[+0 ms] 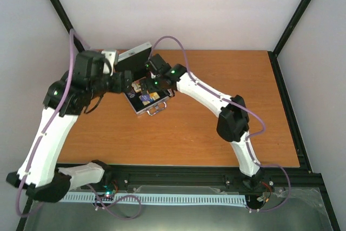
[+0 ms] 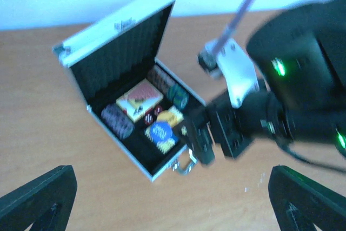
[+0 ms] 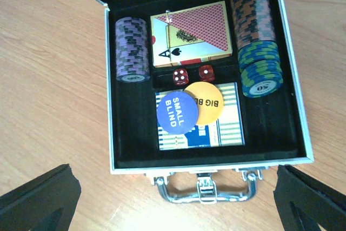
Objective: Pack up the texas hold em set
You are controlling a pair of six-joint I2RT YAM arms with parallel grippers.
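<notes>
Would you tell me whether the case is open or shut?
Open: the case has its lid raised, showing chips, cards and dice.

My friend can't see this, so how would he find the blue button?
Look at the open silver case on the wooden table. In its front half, nearest the handle, two round buttons lie on a card deck. Yours is the blue button reading SMALL BLIND, overlapping the yellow button.

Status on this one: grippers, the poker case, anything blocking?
Left gripper open, empty; right gripper open above the case. Chip stacks, card decks, dice, blind buttons seated inside. Lid up, not latched. Nothing sticking over the rim.
</notes>
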